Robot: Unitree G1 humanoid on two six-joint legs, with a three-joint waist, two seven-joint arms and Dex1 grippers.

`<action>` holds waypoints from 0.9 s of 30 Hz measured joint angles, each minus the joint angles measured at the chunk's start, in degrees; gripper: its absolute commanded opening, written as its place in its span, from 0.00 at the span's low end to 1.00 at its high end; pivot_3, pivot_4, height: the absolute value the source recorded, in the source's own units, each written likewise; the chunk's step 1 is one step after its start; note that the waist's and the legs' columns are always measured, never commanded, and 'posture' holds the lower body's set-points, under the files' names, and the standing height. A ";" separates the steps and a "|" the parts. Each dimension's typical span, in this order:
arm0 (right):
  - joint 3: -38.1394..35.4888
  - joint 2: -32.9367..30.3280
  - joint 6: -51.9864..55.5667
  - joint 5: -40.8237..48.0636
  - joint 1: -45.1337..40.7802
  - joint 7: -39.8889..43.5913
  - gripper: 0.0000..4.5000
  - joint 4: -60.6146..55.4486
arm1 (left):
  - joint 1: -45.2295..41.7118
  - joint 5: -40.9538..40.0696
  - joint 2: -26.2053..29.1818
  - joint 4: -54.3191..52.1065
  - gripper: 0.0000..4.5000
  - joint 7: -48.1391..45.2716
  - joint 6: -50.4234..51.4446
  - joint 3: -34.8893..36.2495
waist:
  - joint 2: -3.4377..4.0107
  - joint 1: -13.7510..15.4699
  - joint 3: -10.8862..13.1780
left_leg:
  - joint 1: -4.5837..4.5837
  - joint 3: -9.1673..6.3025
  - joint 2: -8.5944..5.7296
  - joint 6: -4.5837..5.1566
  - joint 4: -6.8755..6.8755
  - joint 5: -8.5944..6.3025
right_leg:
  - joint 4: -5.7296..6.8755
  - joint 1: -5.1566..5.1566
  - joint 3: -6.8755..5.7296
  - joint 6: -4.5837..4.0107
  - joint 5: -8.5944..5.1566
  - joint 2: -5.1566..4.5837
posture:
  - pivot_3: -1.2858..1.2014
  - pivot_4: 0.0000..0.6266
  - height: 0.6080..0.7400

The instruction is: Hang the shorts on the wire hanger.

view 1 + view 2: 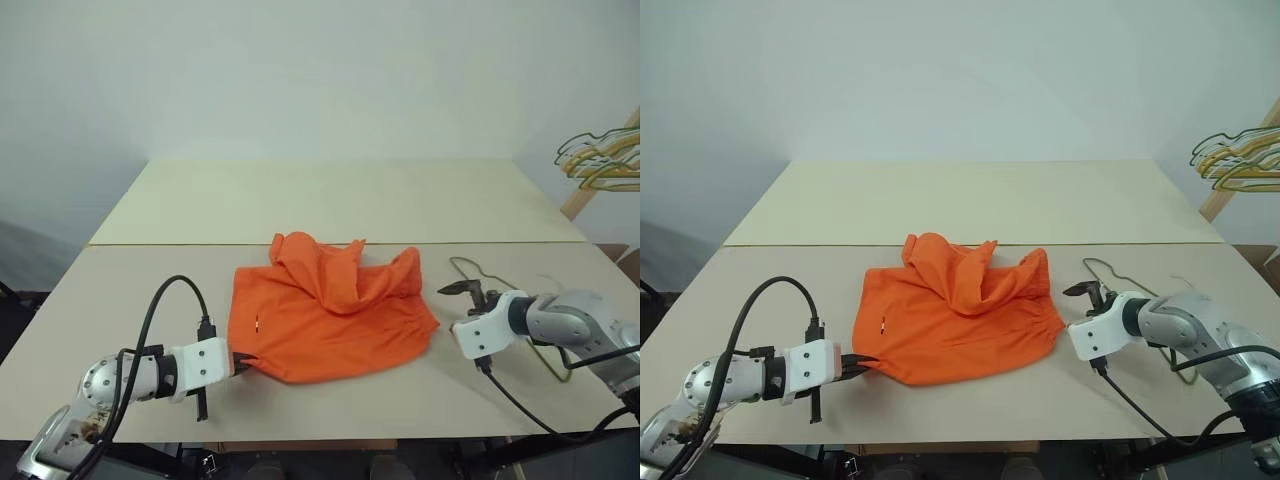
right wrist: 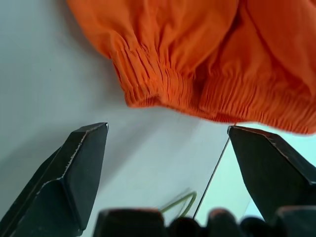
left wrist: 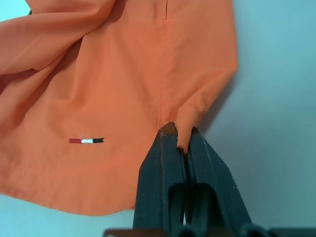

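Green wire hanger (image 1: 480, 275) half-hidden behind right gripper (image 1: 462, 292).

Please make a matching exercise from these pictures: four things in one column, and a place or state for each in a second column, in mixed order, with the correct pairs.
Column 1
1. left hand
2. right hand
3. the shorts
4. the wire hanger

Column 2
A. lies on the table, partly under the right arm
B. open, holding nothing
C. bright orange, crumpled in the middle of the table
D. shut on an edge of fabric

Pairs: 1-D, 2-B, 3-C, 4-A
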 measured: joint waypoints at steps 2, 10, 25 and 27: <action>1.16 1.01 -2.14 -0.04 -0.63 -0.11 1.00 0.67 | 0.00 -0.49 0.00 -0.02 0.00 -0.27 -0.01 -0.01 | 0.00 0.05 0.00 | 0.00 0.00 0.00 0.00 0.01 0.00 | 0.01 0.01 0.00 0.00 0.00 0.00 | 0.54 0.00 1.00; 3.09 1.02 -5.55 2.38 -0.70 3.67 0.86 0.97 | 0.05 -0.47 -0.08 -0.01 0.00 -0.34 -0.04 -0.16 | 0.00 0.15 0.00 | 0.02 -0.01 0.00 0.03 0.01 -0.01 | 0.02 0.03 0.00 0.00 0.00 0.00 | 0.54 0.00 1.00; 4.11 2.00 -8.76 -1.03 -2.65 3.78 0.01 4.45 | -0.23 -0.33 -0.36 1.49 0.00 -0.33 -1.46 -0.50 | 0.00 0.09 -0.01 | 0.03 -0.01 0.00 0.01 0.01 -0.01 | 0.03 0.03 0.00 -0.02 -0.01 0.00 | 0.54 0.00 1.00; 4.12 1.95 -8.62 -0.39 -2.27 4.17 0.01 4.07 | -0.15 -0.34 -0.35 1.51 0.00 -0.33 -1.68 -0.49 | 0.00 0.10 -0.01 | 0.03 -0.01 0.00 0.02 0.01 -0.01 | 0.03 0.04 0.00 -0.02 -0.01 0.00 | 0.54 0.00 1.00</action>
